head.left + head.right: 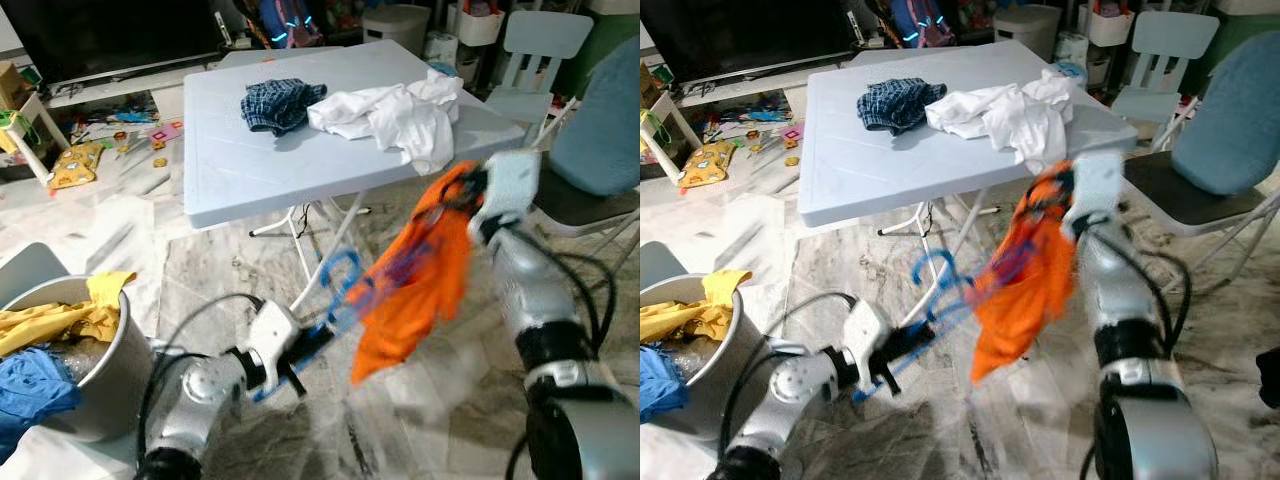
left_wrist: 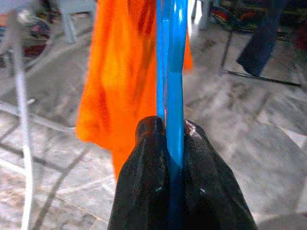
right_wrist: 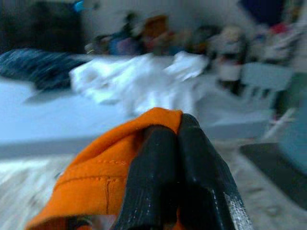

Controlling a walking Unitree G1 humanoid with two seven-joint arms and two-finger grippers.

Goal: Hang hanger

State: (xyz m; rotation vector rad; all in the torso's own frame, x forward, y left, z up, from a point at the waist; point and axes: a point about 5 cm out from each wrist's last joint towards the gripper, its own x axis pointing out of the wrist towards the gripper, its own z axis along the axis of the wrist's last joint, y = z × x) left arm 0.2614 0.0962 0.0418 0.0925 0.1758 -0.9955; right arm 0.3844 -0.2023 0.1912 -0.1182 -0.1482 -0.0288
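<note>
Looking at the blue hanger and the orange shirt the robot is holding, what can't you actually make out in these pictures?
- Blue plastic hanger: motion blur in both eye views; whether it is inside the orange shirt is unclear.
- Left gripper: left wrist view shows it clamping the hanger; the hook is out of frame.
- Right gripper: pinches an orange hem; which part of the shirt is unclear.
- White table: blurred in right wrist view.

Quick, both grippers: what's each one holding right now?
Left gripper: shut on the blue hanger.
Right gripper: shut on the orange garment.
</note>
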